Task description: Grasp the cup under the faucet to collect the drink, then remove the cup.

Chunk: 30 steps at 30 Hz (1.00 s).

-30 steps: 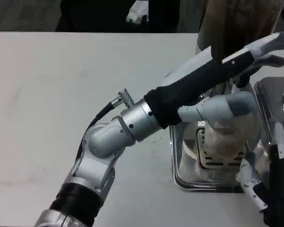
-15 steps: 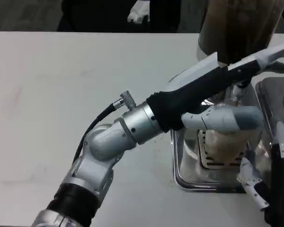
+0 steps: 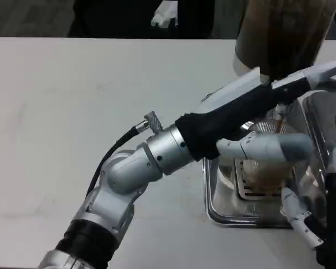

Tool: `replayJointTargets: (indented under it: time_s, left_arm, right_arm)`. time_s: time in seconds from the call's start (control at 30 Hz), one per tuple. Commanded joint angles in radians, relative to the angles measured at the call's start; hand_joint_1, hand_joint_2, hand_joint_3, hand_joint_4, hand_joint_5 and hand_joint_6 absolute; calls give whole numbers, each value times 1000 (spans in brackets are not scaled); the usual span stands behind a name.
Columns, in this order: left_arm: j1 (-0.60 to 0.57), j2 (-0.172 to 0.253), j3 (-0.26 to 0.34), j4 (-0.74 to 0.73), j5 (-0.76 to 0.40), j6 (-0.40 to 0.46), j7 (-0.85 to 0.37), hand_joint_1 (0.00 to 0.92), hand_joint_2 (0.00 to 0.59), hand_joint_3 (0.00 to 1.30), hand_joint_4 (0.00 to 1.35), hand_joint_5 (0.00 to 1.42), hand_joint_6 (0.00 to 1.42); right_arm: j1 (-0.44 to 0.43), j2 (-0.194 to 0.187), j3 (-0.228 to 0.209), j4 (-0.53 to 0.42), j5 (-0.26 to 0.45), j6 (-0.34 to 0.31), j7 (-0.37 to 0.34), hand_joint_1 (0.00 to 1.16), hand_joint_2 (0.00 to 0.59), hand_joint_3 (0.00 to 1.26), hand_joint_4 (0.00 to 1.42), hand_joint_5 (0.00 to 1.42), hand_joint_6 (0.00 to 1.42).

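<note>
A clear plastic cup (image 3: 262,172) stands on the metal drip tray (image 3: 218,196) under the faucet (image 3: 279,110) of a dark drink dispenser (image 3: 285,33). A thin brown stream runs from the faucet into the cup, and brown drink shows in it. My left hand (image 3: 269,120) reaches in from the left high by the faucet: its grey thumb lies across the view of the cup and its long fingers (image 3: 325,74) point right. My right hand (image 3: 316,216) waits at the lower right beside the tray, its white fingers apart and holding nothing.
A second metal tray with shiny metal things lies right of the tray at the picture's edge. The white table (image 3: 73,112) stretches wide to the left. My left forearm (image 3: 157,157) crosses the middle of the view.
My left hand has shifted slightly by the faucet. A brown stream now falls from the faucet and the drink in the cup looks darker. The right hand has barely moved.
</note>
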<state>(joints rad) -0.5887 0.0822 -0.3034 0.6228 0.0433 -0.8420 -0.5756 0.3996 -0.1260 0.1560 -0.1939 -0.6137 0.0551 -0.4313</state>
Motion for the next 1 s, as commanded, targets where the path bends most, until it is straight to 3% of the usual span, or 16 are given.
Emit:
replayJointTargets:
  time_s: [0.03,0.23,0.37,1.0]
  left_arm:
    - [16,10,-16,16,20,-5,-15,0,91,63,0,130,70]
    - [14,12,-6,16,15,-2,-8,0,91,64,0,130,71]
    - [15,11,-2,16,6,2,-10,0,91,67,0,130,71]
    - [6,11,-3,26,-1,5,-9,0,92,83,0,130,71]
  right_arm:
    - [-21,-16,-31,50,112,-106,52,420,323,0,0,0,0]
    - [-59,-32,-53,112,233,-198,142,503,269,0,0,0,0]
    - [-72,-27,-71,121,265,-192,165,572,233,0,0,0,0]
    - [-160,-1,-108,180,336,-184,241,615,225,0,0,0,0]
